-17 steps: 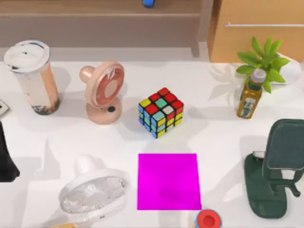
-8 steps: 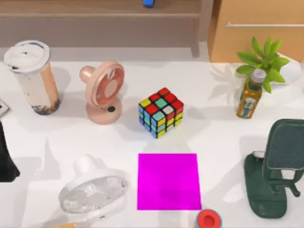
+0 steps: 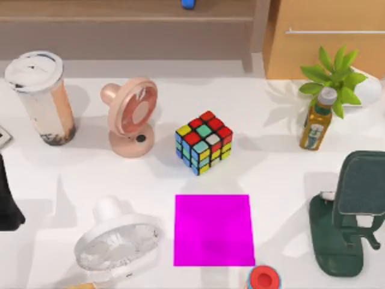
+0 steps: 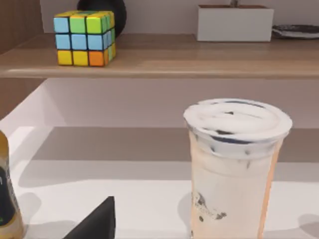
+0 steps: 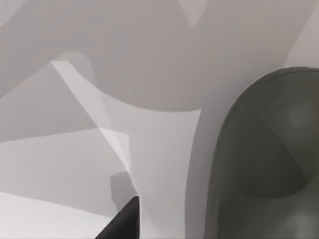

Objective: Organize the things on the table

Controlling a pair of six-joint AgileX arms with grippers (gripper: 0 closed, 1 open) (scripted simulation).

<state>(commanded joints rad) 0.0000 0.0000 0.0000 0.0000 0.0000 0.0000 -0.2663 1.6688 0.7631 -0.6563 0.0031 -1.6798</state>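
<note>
Tall drink cup [image 3: 40, 96] upright near the table [image 3: 271, 174] far-left corner, easily toppled by a high bump from left tool [image 3: 8, 201], perhaps approaching, grip state untellable.

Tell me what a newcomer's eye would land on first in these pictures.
First the magenta square lying flat at the table's front centre, with the multicoloured puzzle cube just behind it. Next, the tall white-lidded drink cup at the back left, beside a pink desk fan.
</note>
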